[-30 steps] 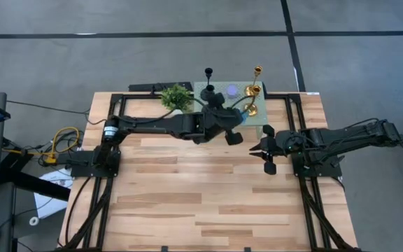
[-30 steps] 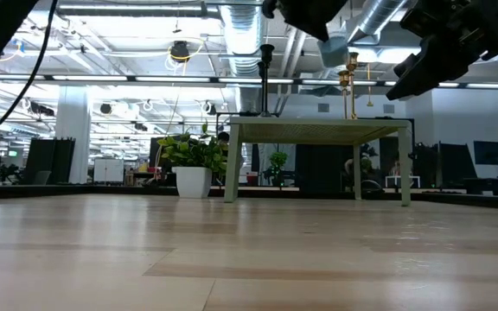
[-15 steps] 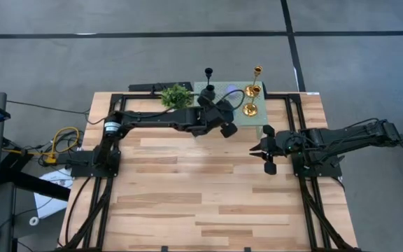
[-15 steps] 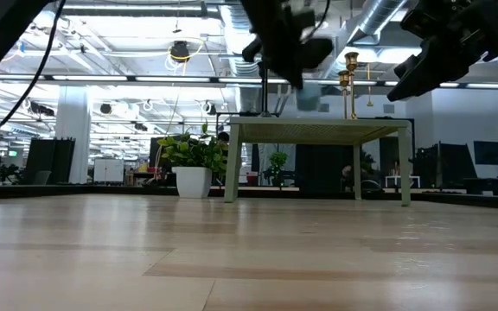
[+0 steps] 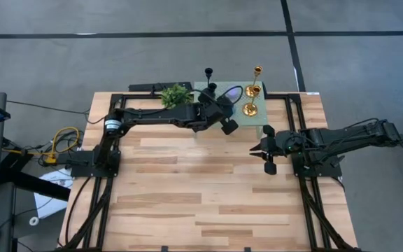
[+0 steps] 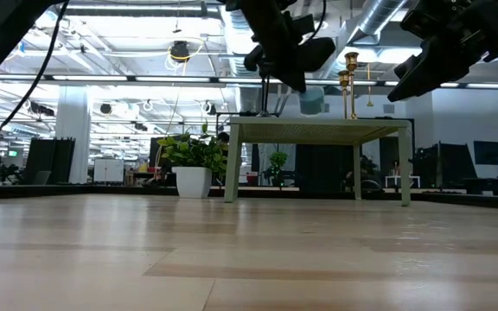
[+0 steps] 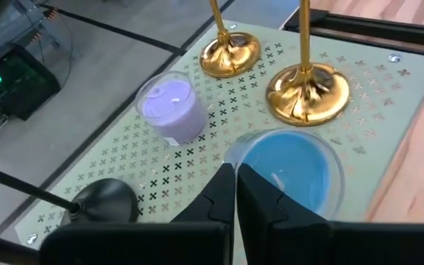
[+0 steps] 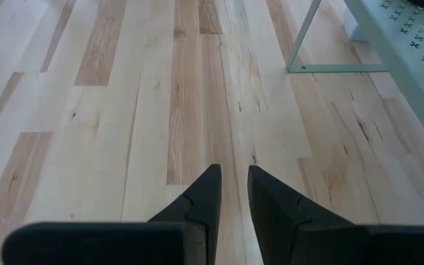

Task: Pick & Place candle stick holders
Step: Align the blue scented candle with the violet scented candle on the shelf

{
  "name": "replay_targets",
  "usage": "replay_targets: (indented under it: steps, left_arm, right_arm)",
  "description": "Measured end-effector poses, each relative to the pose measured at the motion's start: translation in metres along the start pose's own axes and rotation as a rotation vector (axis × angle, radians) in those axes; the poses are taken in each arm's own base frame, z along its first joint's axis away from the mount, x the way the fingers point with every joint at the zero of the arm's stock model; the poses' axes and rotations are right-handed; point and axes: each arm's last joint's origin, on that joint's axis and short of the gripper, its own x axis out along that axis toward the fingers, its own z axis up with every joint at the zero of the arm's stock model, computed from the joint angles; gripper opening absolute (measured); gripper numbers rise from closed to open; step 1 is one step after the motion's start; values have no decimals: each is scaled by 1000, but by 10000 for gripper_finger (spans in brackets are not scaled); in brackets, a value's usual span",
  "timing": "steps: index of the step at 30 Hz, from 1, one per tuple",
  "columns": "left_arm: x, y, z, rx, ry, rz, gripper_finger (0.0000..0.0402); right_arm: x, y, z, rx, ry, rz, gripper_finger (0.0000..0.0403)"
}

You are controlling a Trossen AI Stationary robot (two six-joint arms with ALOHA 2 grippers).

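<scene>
A small pale green perforated stand (image 7: 389, 96) at the table's far edge carries two gold stemmed holders (image 7: 230, 53) (image 7: 308, 92), a low purple holder (image 7: 171, 110) and a black holder's round base (image 7: 105, 199). My left gripper (image 7: 235, 184) is over the stand, shut on the low blue holder (image 7: 289, 173), which also shows in the low view (image 6: 311, 101). My right gripper (image 8: 232, 188) hovers over bare wood on the near side of the stand (image 5: 266, 149), before its near right corner, its fingers a narrow gap apart and empty. My left gripper pinches the blue holder's rim wall (image 7: 230, 156), one finger inside the cup and one outside. The fingers slant down from the table's left and near side. The holder stays upright at the stand's top; whether its bottom rests on the stand, I cannot tell.
A small green leafy plant (image 5: 175, 95) stands left of the stand. A tall black holder (image 5: 208, 73) and the gold stems (image 5: 257, 72) rise close to my left gripper. The wooden tabletop (image 5: 201, 189) lies nearer, between the arms' bases.
My left gripper has carried the blue holder down and toward the table's far edge, from high above the stand's near right side to just at its top beside the gold holders. It has stayed shut on the holder, which has stayed upright.
</scene>
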Motion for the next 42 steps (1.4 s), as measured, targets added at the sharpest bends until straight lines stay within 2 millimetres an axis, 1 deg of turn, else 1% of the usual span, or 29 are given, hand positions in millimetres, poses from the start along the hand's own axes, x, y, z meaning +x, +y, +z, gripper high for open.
replay_targets:
  steps: [10, 21, 28, 31, 42]
  left_arm:
    - [-1, -2, 0, -24, -3, -4, 5]
    - [6, -2, -10, -16, 23, 4, 7]
    - [8, 0, -9, -26, 16, 10, 8]
    - [8, 1, -8, -28, 11, 11, 15]
    - [8, 1, -6, -31, -5, 10, 61]
  right_arm:
    - [0, 0, 0, 0, 3, 0, 61]
    - [0, 0, 0, 0, 2, 0, 61]
    - [0, 0, 0, 2, 3, 0, 61]
    - [0, 0, 0, 3, 3, 0, 61]
    - [0, 0, 0, 2, 2, 0, 61]
